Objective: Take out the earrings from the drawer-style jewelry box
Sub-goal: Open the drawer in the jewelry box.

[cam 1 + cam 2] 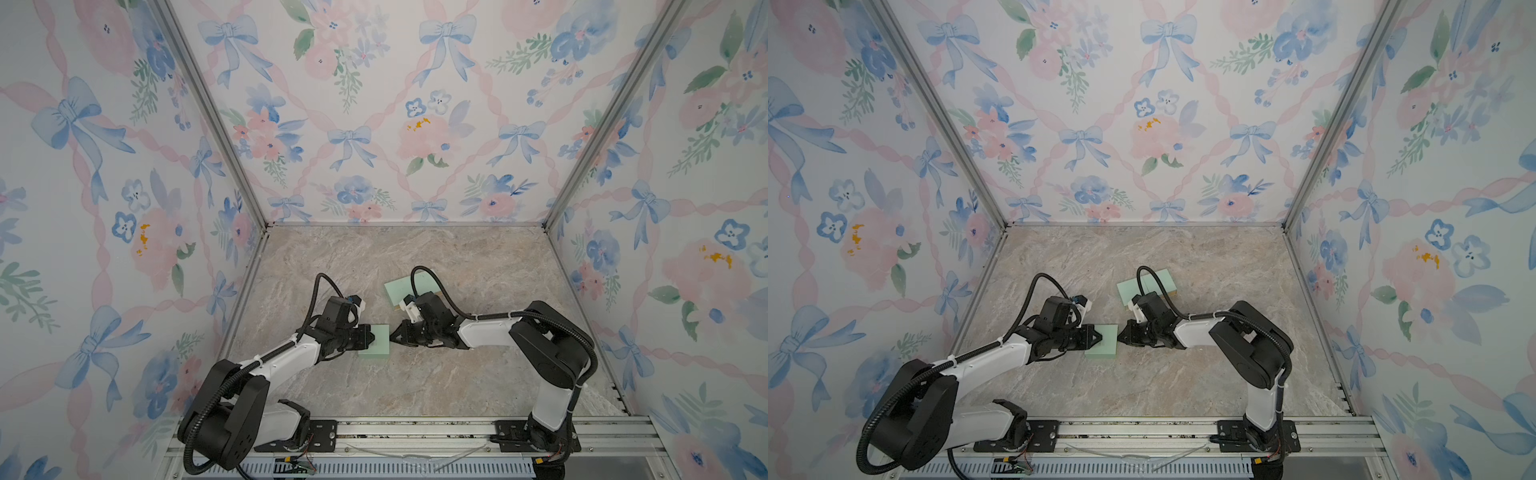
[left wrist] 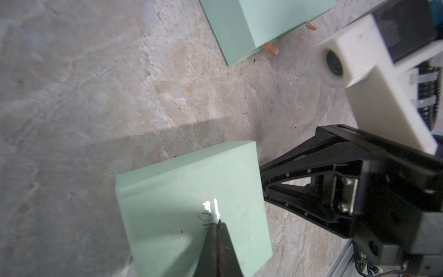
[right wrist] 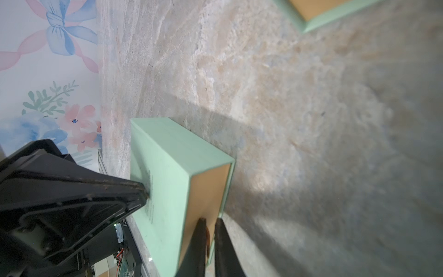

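Reaching inward from the front rail over the marble-patterned table (image 1: 415,257), the left arm (image 1: 282,361) and right arm (image 1: 490,332) both stretch low with elbows bent and forearms nearly level, their tips meeting from opposite sides at a mint-green jewelry box (image 1: 382,347) lying flat near the table's middle; a second green box (image 1: 399,286) sits farther back, partly under the right wrist and well apart from the first, with two orange tabs (image 2: 272,48) poking out at its lower edge. The left gripper (image 2: 218,224) is angled down onto the near box's top, jaws clenched together with nothing between them, its tip touching the lid beside some black printed script. The right gripper (image 3: 211,223) comes in at the box's end, where a tan drawer face (image 3: 208,189) sits flush inside the green sleeve; its jaws are drawn nearly together, pinching a small brown pull tab (image 3: 208,236) at that face. The earrings cannot be seen in any view, the drawer being closed
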### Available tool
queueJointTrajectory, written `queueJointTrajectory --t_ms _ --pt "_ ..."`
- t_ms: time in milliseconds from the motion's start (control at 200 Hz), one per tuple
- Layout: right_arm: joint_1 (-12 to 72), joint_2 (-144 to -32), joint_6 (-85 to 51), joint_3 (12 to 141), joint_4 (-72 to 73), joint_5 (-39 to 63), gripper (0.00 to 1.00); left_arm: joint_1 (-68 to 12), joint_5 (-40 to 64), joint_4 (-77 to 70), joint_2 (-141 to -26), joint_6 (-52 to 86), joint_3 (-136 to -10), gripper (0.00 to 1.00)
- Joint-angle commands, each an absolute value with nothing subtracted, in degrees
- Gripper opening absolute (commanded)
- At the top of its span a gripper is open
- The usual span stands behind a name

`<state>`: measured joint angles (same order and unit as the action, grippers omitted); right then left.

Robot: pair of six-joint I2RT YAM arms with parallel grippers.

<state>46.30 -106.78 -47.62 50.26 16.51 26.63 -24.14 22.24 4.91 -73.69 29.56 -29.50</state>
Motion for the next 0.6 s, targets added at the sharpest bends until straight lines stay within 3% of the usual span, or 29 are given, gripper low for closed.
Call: queueJointTrajectory --t_ms 0,595 --pt "47.4 -107.83 -48.17 51.94 15.89 27.46 0.11 -24.53 19.07 9.63 -75.35 28.19 -29.11 0.0" --pt "47.77 -107.14 -47.64 52.47 14.55 27.51 0.0 -24.51 17.62 10.24 -75.28 28.4 -28.74 0.0"
